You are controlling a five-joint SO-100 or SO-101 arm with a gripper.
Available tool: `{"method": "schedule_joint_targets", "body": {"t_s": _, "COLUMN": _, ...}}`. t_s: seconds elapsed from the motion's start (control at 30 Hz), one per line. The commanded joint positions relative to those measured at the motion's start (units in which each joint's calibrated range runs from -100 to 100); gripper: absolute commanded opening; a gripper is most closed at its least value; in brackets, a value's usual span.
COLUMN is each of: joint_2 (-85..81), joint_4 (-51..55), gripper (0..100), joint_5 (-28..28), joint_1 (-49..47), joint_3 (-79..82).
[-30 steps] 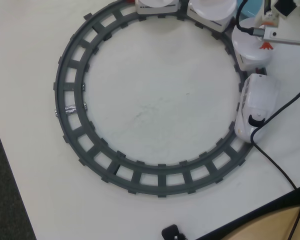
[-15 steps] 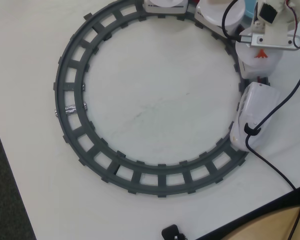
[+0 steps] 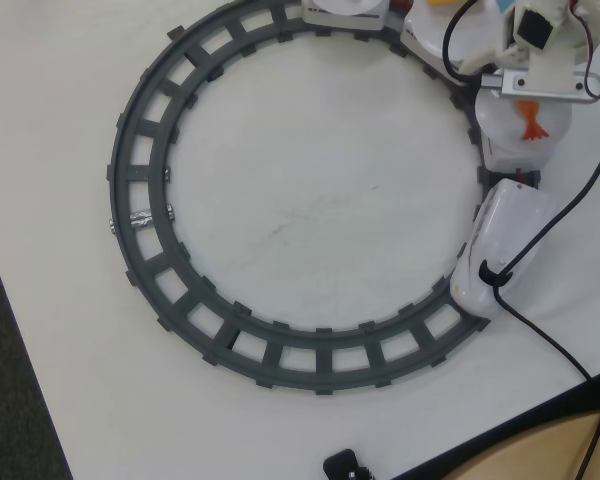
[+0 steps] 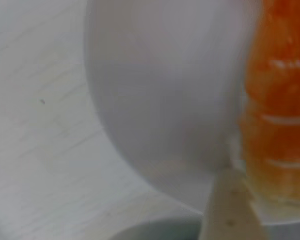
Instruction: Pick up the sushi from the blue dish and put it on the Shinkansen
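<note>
Looking down, I see dark floor at the lower left, then the white table (image 3: 310,210) carrying the grey track (image 3: 150,215). Farther right, the Shinkansen (image 3: 500,245) rides the rail. Beyond it the sushi (image 3: 531,118) sits over a white plate (image 3: 500,130) under the gripper (image 3: 540,90); jaw state unclear.

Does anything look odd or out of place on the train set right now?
One thing: a black cable trails across the Shinkansen nose in the overhead view and could snag it on the grey track. Otherwise the sushi lies over a white plate beneath the gripper, nothing spilled.
</note>
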Motion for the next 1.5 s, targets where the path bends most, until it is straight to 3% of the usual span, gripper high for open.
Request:
{"method": "schedule_joint_targets", "body": {"t_s": 0.0, "joint_2": -2.90, "joint_4": 1.06, "gripper": 39, "joint_5": -0.12, "joint_1": -0.50, "joint_3": 0.04}}
{"method": "schedule_joint_targets", "body": {"t_s": 0.2, "joint_2": -20.27, "joint_4": 1.06, "gripper": 39, "joint_5": -0.65, "joint_1": -0.50, "joint_3": 6.59}}
{"method": "schedule_joint_targets", "body": {"t_s": 0.53, "joint_2": -61.53, "joint_4": 0.46, "gripper": 39, "joint_5": -9.67, "joint_1": 0.38, "joint_3": 21.04}}
{"method": "schedule_joint_targets", "body": {"t_s": 0.73, "joint_2": -82.15, "joint_4": -0.57, "gripper": 39, "joint_5": -13.71, "joint_1": 9.45, "joint_3": 31.64}}
{"method": "schedule_joint_targets", "body": {"t_s": 0.87, "joint_2": -93.51, "joint_4": -8.79, "gripper": 39, "joint_5": -14.34, "joint_1": 14.64, "joint_3": 43.22}}
{"method": "schedule_joint_targets", "body": {"t_s": 1.1, "joint_2": -96.10, "joint_4": -28.30, "gripper": 39, "joint_5": -16.01, "joint_1": 21.51, "joint_3": 73.65}}
{"method": "schedule_joint_targets", "body": {"t_s": 1.47, "joint_2": -96.51, "joint_4": -30.01, "gripper": 39, "joint_5": -16.12, "joint_1": 20.45, "joint_3": 95.10}}
